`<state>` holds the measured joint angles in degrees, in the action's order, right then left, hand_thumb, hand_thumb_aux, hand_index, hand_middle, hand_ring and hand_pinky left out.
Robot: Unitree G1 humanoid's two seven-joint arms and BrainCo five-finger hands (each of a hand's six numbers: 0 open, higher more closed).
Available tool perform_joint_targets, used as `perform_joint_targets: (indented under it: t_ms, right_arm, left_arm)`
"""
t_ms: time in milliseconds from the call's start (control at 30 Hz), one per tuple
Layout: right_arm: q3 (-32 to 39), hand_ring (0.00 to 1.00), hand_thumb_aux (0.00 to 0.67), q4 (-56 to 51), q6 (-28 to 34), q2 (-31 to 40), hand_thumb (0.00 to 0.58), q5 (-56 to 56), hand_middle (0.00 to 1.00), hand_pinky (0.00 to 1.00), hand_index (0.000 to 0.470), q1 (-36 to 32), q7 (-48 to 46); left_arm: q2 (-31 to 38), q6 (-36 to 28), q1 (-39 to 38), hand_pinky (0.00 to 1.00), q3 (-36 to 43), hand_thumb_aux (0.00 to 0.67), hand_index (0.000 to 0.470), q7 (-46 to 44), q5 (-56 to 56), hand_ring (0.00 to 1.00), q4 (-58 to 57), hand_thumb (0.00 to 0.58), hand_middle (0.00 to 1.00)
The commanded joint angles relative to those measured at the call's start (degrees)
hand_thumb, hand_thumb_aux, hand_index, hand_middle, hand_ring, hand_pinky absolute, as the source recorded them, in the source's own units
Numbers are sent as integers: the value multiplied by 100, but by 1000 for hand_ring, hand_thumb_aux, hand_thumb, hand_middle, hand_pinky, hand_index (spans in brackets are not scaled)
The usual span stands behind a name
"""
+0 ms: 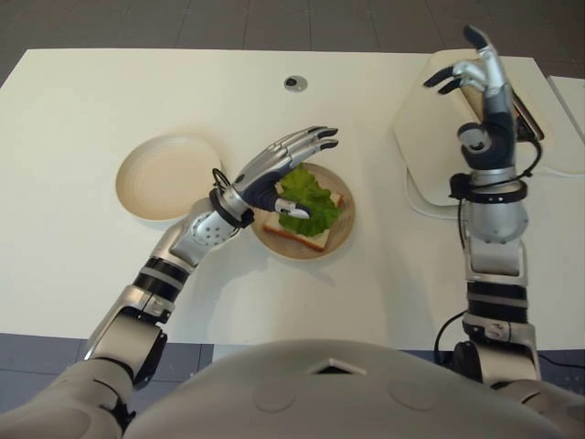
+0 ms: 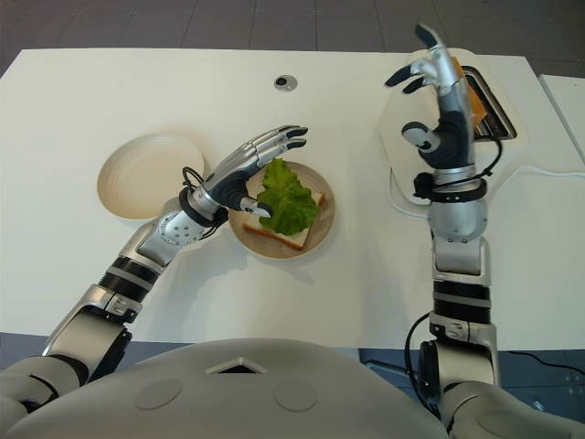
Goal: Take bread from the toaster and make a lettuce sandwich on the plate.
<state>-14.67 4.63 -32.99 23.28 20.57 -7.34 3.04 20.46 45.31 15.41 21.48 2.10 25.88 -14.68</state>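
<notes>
Toaster (image 2: pixel 400 169) (half-hidden) lies behind right robot hand (image 2: pixel 443 110), spread empty like left robot hand (image 2: pixel 242 169).

A shallow round cream dish (image 1: pixel 169 176) on the white surface (image 1: pixel 91 101), left of the left fingers (image 1: pixel 302 144); small round metal grommet (image 1: pixel 295 83) beyond them.

At mid desk (image 2: pixel 366 293), a tan plate (image 2: pixel 326 222) bearing a slice of bread (image 2: pixel 294 240) under a ruffled lettuce leaf (image 2: pixel 285 203), with the left hand (image 2: pixel 245 172) over its left edge, fingers stretched toward the far right, thumb by the leaf's near-left side. Just left of the plate, a round cream dish (image 2: pixel 137 174); farther off, a small round fitting (image 2: pixel 286 83) set in the desk. At far right, a white toaster (image 2: pixel 402 169) with a tan second slice (image 2: pixel 460 71) at its dark slot, and the right hand (image 2: pixel 441 105) raised before it, fingers loosely spread.
</notes>
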Motion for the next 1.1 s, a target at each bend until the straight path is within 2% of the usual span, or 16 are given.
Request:
perform_joint_targets:
  t_ms: [33,133,233,400,433,467,500,533,567,600,633,667,800,867,1000,1100]
  right_arm:
    - [-566,0,0,-137,462,778,0,1194,0,0,0,-57,531]
    - [-677,0,0,-641,1043,1355,0,1989,0,0,0,50,780]
    - [-348,0,0,-1348,1703,1674,0,2353,0,0,0,194,482]
    - [278,0,0,-1724,1944,1814,0,2255,0,0,0,344,7]
    - [364,0,34,-1764,1960,1851,58,2258,0,0,24,335,18]
    - [404,0,363,-1723,1955,1865,458,2183,0,0,254,329,33]
    - [390,0,628,-1647,1937,1856,578,2072,0,0,441,304,94]
    - [325,0,670,-1591,1868,1847,580,1966,0,0,470,252,283]
    - [220,0,670,-1499,1791,1834,580,1859,0,0,470,189,532]
    - [88,122,670,-1395,1737,1813,580,1782,122,122,470,124,831]
    - [-59,443,670,-1265,1672,1782,580,1696,443,443,470,83,1112]
    - [-191,1000,670,-1146,1621,1741,580,1616,1000,1000,470,42,1382]
    - [-643,1000,670,-641,1362,1546,580,1421,1000,1000,470,0,2261]
    - [-716,1000,670,-219,964,1392,580,865,1000,1000,470,0,2223]
    - [-344,1000,670,372,413,1164,580,-684,1000,1000,470,-6,1358]
    - [183,1000,670,650,434,882,580,-1660,1000,1000,470,72,553]
  left_arm:
    - [-22,1,-85,0,-122,0,0,-73,-9,0,38,0,0]
    - [-46,-1,-105,0,-202,0,0,-78,4,0,47,0,0]
    - [-42,-13,-122,0,-272,0,0,-78,40,0,49,0,0]
    - [-18,-11,-126,0,-310,0,0,-119,107,0,29,0,0]
    - [-15,-12,-129,0,-316,0,0,-121,120,0,26,0,0]
    - [-18,-10,-131,0,-313,0,0,-128,129,0,23,0,0]
    - [-25,-7,-133,0,-308,0,0,-136,133,0,19,0,0]
    - [-35,-3,-136,0,-301,0,0,-141,141,0,15,0,0]
    - [-48,-1,-138,0,-292,0,0,-144,148,0,7,0,0]
    - [-58,1,-138,0,-286,0,0,-143,156,0,-2,0,0]
    - [-65,4,-144,0,-284,0,0,-146,160,0,-1,0,0]
    - [-71,7,-144,0,-287,0,0,-143,163,0,-5,0,0]
    - [-96,27,-123,0,-330,0,0,-114,176,0,-46,0,0]
    - [-110,44,-91,0,-372,0,0,-88,142,0,-98,0,0]
    - [-121,156,-23,0,-530,0,0,-76,-132,0,-236,0,0]
    - [-220,375,-100,0,-615,0,0,-815,-2489,0,55,0,0]
